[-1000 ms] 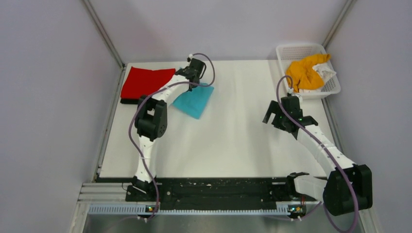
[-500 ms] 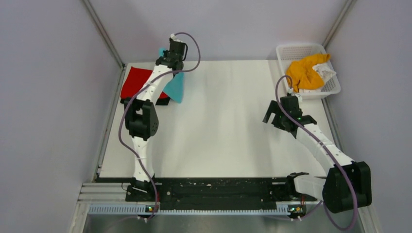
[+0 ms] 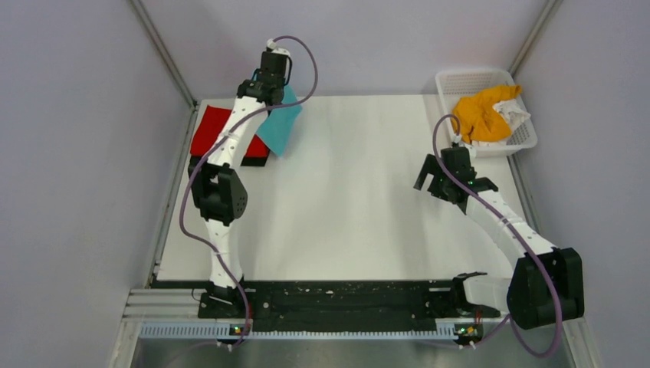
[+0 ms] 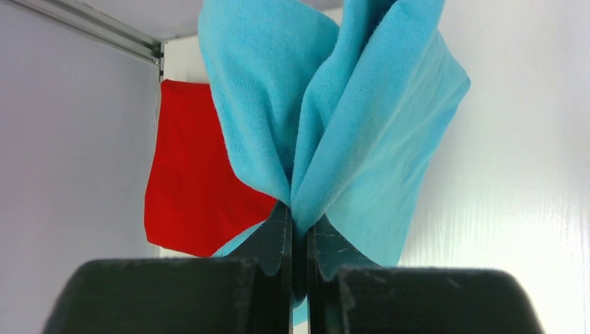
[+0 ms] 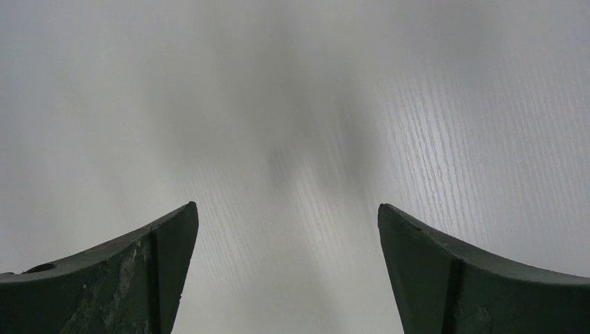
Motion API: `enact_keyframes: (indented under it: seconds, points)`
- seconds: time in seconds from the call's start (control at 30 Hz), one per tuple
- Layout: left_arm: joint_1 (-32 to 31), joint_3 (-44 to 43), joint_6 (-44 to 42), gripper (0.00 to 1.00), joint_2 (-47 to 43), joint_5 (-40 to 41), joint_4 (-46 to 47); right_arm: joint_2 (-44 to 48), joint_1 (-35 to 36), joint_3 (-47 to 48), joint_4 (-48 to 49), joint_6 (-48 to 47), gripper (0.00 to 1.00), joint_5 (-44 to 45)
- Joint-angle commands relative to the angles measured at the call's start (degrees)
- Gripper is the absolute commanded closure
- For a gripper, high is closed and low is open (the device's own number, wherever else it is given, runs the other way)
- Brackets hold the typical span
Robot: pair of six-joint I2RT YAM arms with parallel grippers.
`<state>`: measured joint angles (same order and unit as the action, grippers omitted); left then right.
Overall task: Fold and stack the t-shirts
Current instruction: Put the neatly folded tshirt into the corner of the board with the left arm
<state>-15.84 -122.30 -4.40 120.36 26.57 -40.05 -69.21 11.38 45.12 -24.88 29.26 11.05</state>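
At far left the red shirt (image 3: 208, 130) is laid flat on the desk (image 3: 360, 207). The turquoise shirt (image 4: 362, 132), now lifted clear and carried beside it, is pinched in the closed left tool (image 4: 298, 236); stacking looks next. The right tool (image 5: 287, 243) is held wide open, empty.

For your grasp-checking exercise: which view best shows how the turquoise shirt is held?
Left wrist: the left gripper visibly pinches the turquoise shirt. Top external shows it small, hanging; right wrist misses it.

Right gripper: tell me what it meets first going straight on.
Probably the bare table: the open right gripper points at it with nothing between, though its height is unclear.
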Motion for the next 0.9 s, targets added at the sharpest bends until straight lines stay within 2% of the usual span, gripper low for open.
enact_keyframes:
  seconds: [0.0, 0.37, 0.57, 0.87]
  points:
    - [0.3, -5.2, -0.1, 1.0, -5.2, -0.5, -0.2, -0.4, -0.1, 2.5, 1.5, -1.4, 0.01, 1.3]
    - [0.5, -5.8, -1.2, 1.0, -7.4, -0.6, -0.8, -1.4, -0.1, 3.2, 1.5, -2.0, 0.01, 1.9]
    - [0.7, -9.4, -2.1, 1.0, -7.2, -2.5, -1.9, -1.8, -0.2, 3.5, 2.1, -1.9, 0.01, 1.7]
    - [1.9, -9.2, -1.8, 1.0, -6.1, -3.0, -2.4, -1.8, -0.2, 3.5, 2.3, -1.6, 0.01, 1.4]
